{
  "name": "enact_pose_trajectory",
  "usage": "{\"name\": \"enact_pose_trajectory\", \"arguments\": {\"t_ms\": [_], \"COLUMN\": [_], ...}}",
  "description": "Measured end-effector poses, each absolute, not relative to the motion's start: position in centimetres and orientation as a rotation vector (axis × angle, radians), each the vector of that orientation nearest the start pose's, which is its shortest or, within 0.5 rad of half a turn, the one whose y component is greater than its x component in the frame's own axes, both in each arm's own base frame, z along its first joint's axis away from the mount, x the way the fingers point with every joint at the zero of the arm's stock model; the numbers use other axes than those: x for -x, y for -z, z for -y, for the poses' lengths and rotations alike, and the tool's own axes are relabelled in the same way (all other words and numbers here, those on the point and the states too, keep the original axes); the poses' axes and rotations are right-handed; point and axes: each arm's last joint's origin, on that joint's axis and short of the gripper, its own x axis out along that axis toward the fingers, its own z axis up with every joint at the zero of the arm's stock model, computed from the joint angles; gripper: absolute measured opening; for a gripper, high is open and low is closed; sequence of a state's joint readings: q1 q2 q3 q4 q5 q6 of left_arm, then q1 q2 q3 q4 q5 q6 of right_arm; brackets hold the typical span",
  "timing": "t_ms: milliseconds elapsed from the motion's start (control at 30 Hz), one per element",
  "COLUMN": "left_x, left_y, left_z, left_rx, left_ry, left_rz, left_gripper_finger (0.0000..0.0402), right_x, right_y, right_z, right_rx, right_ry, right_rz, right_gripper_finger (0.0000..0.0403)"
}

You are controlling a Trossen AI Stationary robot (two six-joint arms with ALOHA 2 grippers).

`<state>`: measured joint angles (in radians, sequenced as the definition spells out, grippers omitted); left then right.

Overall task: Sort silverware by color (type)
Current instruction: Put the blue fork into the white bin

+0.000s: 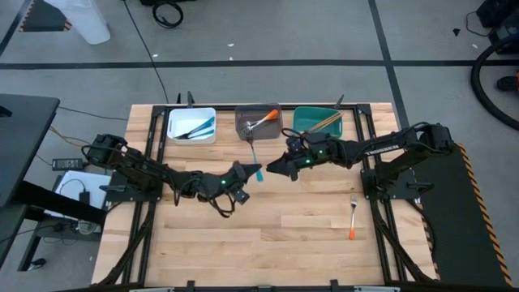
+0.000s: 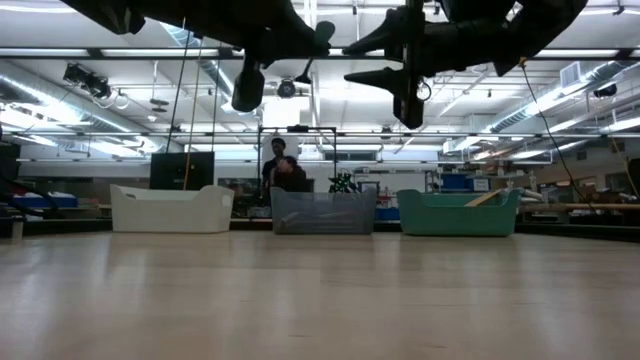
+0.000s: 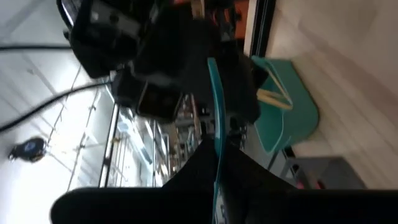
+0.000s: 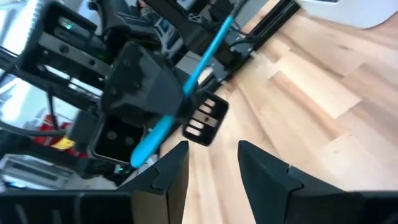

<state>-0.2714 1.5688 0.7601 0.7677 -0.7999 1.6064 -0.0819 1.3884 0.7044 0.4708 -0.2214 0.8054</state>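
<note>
While its silver head is hard to make out, the blue-handled utensil (image 1: 256,161) hangs mid-table, pinched by the left gripper (image 1: 246,173). Facing it, the right gripper (image 1: 276,167) is spread, empty. An orange-handled fork (image 1: 353,217) lies apart.

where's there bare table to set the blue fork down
Bare wood spans the near half of the table, broken only by the orange-handled fork near the right side. The far edge is crowded: white bin, grey bin, teal bin. At centre the left gripper, holding the blue-handled fork, faces the open right gripper.
</note>
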Motion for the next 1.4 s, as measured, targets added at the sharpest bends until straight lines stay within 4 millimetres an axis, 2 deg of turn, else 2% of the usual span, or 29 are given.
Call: {"name": "enact_pose_trajectory", "arguments": {"t_ms": [300,700,867,1067,1400], "left_x": [-31.1,-31.1,-31.2,-31.0,-29.8], "left_y": [-22.9,-22.8,-22.1,-20.5,-18.1], "left_z": [6.2,4.9,3.4,1.0,-2.4], "left_rx": [-1.553,-1.421,-1.402,-1.394,-1.26], "left_ry": [-0.505,-0.628,-0.638,-0.61,-0.565], "left_rz": [-0.568,-0.637,-0.709,-0.876,-1.074], "left_gripper_finger": [0.0014,0.0014,0.0015,0.0015,0.0015], "right_x": [-29.4,-29.0,-28.7,-28.4,-28.1], "right_y": [-23.3,-23.1,-23.2,-23.2,-22.8], "right_z": [0.7,-3.5,-4.9,-6.0,-6.3], "right_rx": [-0.733,-0.504,-0.405,-0.33,-0.312], "right_ry": [0.037,0.276,0.31,0.323,0.361], "right_rz": [-0.239,-0.174,-0.168,-0.168,-0.198], "right_gripper_finger": [0.0147,0.0147,0.0147,0.0147,0.0147]}}
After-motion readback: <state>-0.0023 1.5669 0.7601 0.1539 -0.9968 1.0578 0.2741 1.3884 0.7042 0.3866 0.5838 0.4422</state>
